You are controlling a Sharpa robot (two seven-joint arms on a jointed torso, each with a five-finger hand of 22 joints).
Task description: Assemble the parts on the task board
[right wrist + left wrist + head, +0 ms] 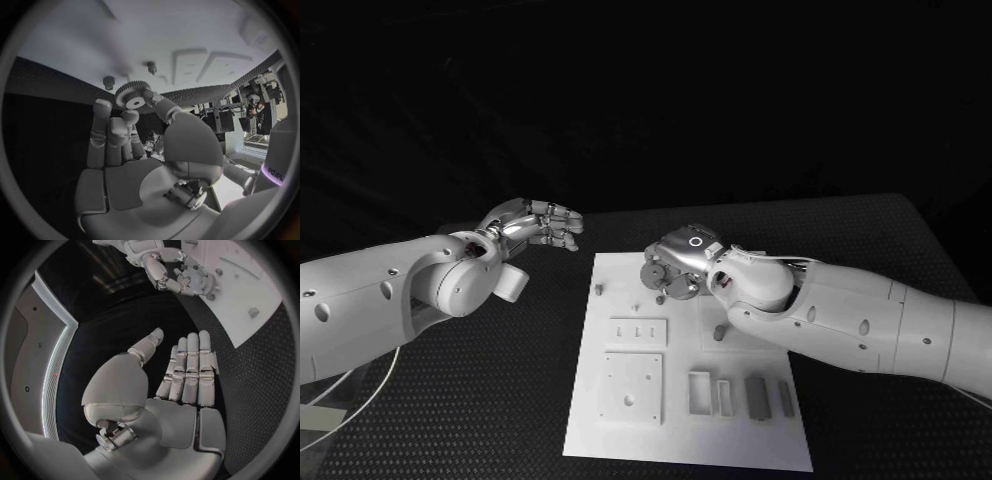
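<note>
The white task board (762,445) lies in the middle of the black table. My right hand (679,262) hovers over the board's far end and pinches a small toothed gear (132,96) between thumb and a finger; the gear (656,273) hangs just above the board. Two short pegs (109,81) (151,66) stand on the board nearer to me than the gear. My left hand (534,225) is off the board's far left corner, over the table, with its fingers (189,371) straight, apart from the thumb and holding nothing. In the left wrist view the right hand (169,267) is above the board (253,290).
On the board are a small oblong plate (638,330), a larger square plate (632,386), and several narrow upright pieces (757,397) near its front right. Small pegs (600,288) (720,332) stand on it. Black table mat (459,400) surrounds the board.
</note>
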